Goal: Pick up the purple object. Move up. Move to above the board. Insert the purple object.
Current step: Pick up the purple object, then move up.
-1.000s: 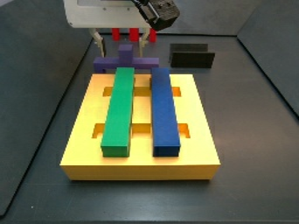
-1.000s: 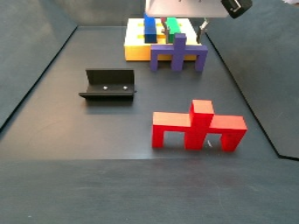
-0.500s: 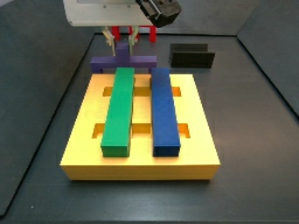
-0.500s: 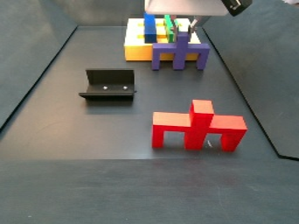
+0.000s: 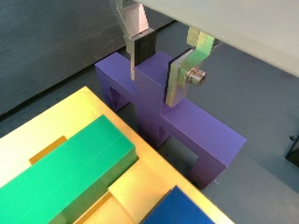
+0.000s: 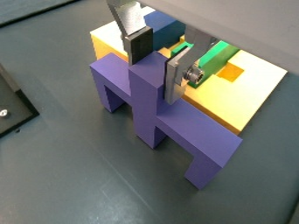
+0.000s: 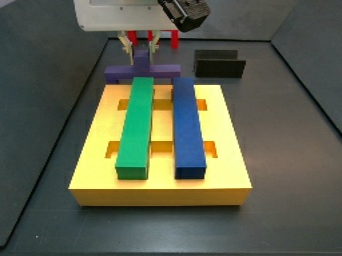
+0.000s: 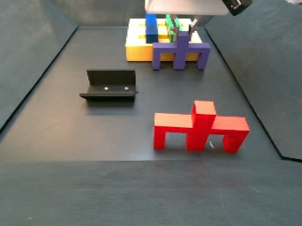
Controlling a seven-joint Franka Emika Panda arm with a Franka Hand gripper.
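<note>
Since a second ago the pincer (image 7: 142, 45) has closed on the purple object (image 7: 143, 72), and over the last half second little has shifted. Both wrist views show what the side views cannot: the silver fingers (image 5: 184, 72) sit on either side of the purple object's (image 5: 176, 122) upright central stem, pads against it, so the pincer (image 6: 156, 59) is pinching the stem of the purple object (image 6: 158, 109). A side view shows the purple object (image 8: 182, 53) standing on the table (image 8: 106, 132) just beside the board's (image 8: 140, 51) near end, with the red piece (image 8: 200, 128) well apart in the foreground and the fixture (image 8: 109, 86) off to one side. From the opposite side, the board (image 7: 160, 160) fills the middle of the table, its green bar (image 7: 136, 125) and blue bar (image 7: 189, 125) lying parallel, with yellow slots open between them. A black block (image 7: 221, 63) sits near the purple object, close to the back wall.
</note>
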